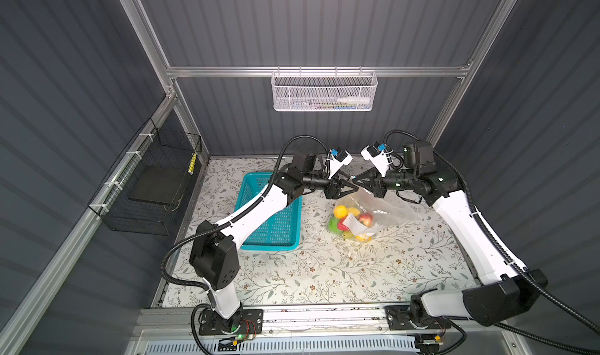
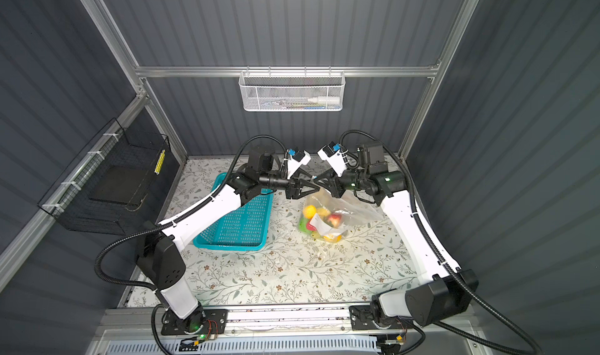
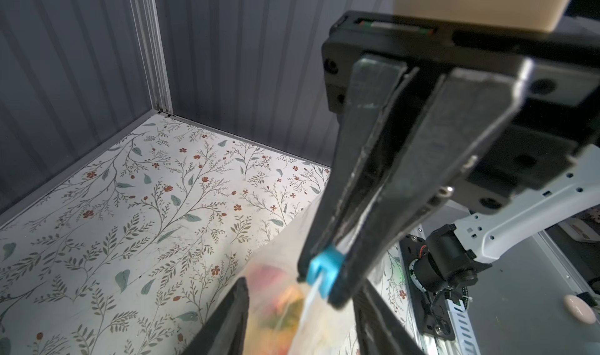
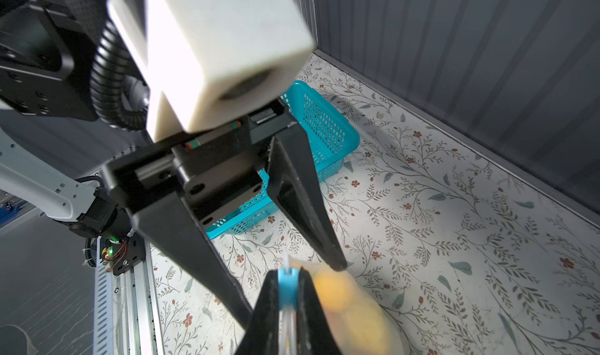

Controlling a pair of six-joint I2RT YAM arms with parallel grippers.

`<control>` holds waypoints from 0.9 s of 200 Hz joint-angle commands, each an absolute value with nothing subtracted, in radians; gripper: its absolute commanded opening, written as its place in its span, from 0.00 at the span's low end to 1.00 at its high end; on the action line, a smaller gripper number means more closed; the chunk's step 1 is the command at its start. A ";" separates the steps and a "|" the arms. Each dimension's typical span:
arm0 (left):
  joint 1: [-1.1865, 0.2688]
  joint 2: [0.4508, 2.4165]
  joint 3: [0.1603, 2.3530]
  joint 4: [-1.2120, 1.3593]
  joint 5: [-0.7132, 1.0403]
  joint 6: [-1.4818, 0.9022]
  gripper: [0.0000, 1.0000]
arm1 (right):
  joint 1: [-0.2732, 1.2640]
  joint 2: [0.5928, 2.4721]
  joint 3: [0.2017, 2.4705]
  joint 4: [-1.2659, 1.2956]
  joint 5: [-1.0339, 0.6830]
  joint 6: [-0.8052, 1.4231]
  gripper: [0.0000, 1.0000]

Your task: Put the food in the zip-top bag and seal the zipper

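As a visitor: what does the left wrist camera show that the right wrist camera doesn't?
Left wrist only: the right gripper head-on, with the right arm's white link behind it. Right wrist only: the teal basket, and the left gripper head-on, jaws apart, with its white camera. Both: the blue tab pinched in the right gripper, the clear bag of food, and the floral table.

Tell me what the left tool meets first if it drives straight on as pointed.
Probably the right tool: its tips, shut on the small blue plastic zipper tab of the clear crinkly zip-top bag, sit directly ahead. The gap between them is unclear.
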State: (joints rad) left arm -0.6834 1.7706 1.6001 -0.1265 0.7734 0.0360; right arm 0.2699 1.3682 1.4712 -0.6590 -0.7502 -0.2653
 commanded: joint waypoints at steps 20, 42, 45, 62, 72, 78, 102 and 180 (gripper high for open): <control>-0.692 1.781 1.643 -0.100 0.761 0.026 0.04 | 0.266 1.345 1.448 -0.663 -0.792 -0.259 0.08; -0.691 1.753 1.632 -0.128 0.696 0.067 0.00 | 0.259 1.339 1.435 -0.687 -0.794 -0.264 0.08; -0.692 1.749 1.629 -0.129 0.687 0.071 0.00 | 0.258 1.337 1.431 -0.691 -0.797 -0.262 0.07; -0.690 1.727 1.611 -0.138 0.651 0.098 0.00 | 0.255 1.321 1.407 -0.699 -0.795 -0.271 0.07; -0.690 1.719 1.605 -0.141 0.648 0.108 0.00 | 0.252 1.310 1.393 -0.707 -0.777 -0.284 0.07; -0.690 1.717 1.605 -0.143 0.652 0.111 0.00 | 0.252 1.305 1.386 -0.715 -0.759 -0.295 0.07; -0.690 1.706 1.603 -0.146 0.675 0.112 0.00 | 0.244 1.301 1.379 -0.768 -0.685 -0.346 0.07; -0.678 1.657 1.547 -0.075 0.659 0.083 0.00 | 0.219 1.277 1.344 -0.809 -0.602 -0.385 0.06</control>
State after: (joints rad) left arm -0.7177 1.7424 1.5562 -0.1482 0.7025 0.0944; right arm 0.2531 1.2964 1.3705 -0.6914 -0.6891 -0.3683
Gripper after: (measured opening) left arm 0.042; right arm 0.105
